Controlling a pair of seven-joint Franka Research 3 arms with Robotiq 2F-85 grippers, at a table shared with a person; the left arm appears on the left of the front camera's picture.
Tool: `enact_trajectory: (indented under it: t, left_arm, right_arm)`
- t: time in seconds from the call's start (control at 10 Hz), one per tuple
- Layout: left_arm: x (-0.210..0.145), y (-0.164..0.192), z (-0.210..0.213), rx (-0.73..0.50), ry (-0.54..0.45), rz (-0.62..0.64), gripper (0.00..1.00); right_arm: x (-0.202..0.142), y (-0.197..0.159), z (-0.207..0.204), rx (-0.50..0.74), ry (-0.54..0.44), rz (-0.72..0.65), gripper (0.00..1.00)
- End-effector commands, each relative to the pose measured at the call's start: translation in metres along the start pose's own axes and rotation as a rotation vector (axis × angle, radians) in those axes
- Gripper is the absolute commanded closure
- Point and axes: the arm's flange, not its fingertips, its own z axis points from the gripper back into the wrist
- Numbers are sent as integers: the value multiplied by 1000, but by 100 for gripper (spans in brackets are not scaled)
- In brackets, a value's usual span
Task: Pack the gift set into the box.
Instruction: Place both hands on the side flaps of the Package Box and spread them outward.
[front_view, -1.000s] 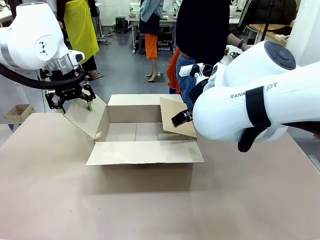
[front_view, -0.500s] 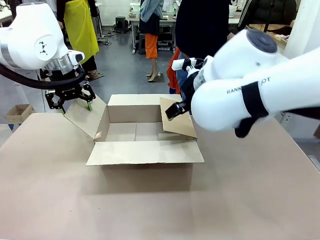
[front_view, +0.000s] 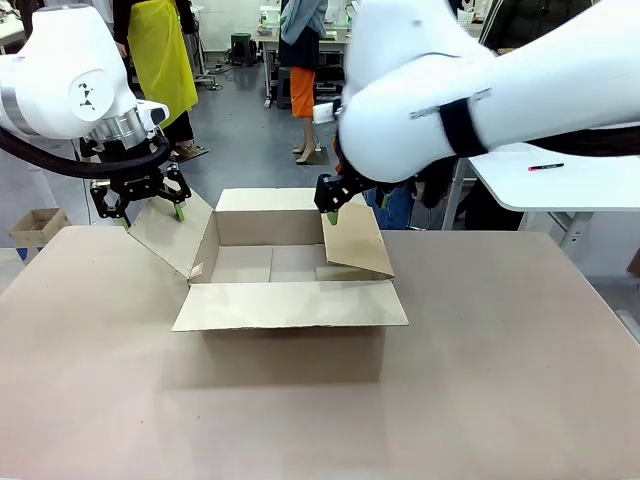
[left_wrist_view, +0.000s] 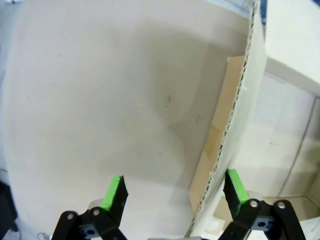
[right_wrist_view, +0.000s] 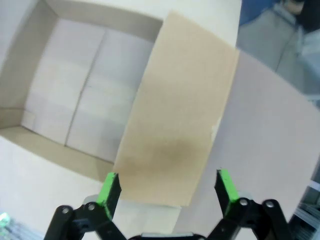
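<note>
Shifted toward the far side of the box (front_view: 290, 304) since the earlier frames, the robot's right arm (front_view: 440, 110) now reaches over the area beyond its right side, and its gripper (right_wrist_view: 168, 173) has moved to the box's far right corner. Beneath the box lies the brown table (front_view: 480, 370), on which the carton sits upright, top open, between the two arms. Beyond the box, to its right, stands a white table (front_view: 575, 185) with a thin pen (front_view: 546, 167) on it. The left arm (front_view: 75, 80) comes in beyond the box's left side. Of the box's flaps, the near flap (front_view: 290, 312) spreads toward the camera, the far flap (front_view: 275, 199) lies along the far side, the left flap (front_view: 172, 235) slants outward and the right flap (front_view: 355, 240) slants beside the opening. At the left flap, the left gripper (left_wrist_view: 175, 174) has its fingers apart, one on either side of the cardboard, not clamped together. The right gripper's fingers are also apart, near the right flap; whether either touches it cannot be told.
</note>
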Motion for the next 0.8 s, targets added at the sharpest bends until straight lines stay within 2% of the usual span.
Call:
enact_trajectory:
  t: [0.0,0.1,0.3,0.4,0.5,0.7]
  left_arm:
    - [-1,0,3,16,-7,10,0]
    - [-1,0,3,16,-7,10,0]
    - [-1,0,3,16,-7,10,0]
    - [-1,0,3,16,-7,10,0]
    - [-1,0,3,16,-7,10,0]
    - [-1,0,3,16,-7,10,0]
  right_arm:
    - [42,54,-38,-145,93,30,0]
    - [49,69,-59,-217,115,32,0]
    - [55,91,-85,-327,81,47,0]
    - [55,93,-94,-428,82,33,0]
    - [52,94,-101,-457,105,59,0]
    - [44,91,-106,-544,91,42,0]
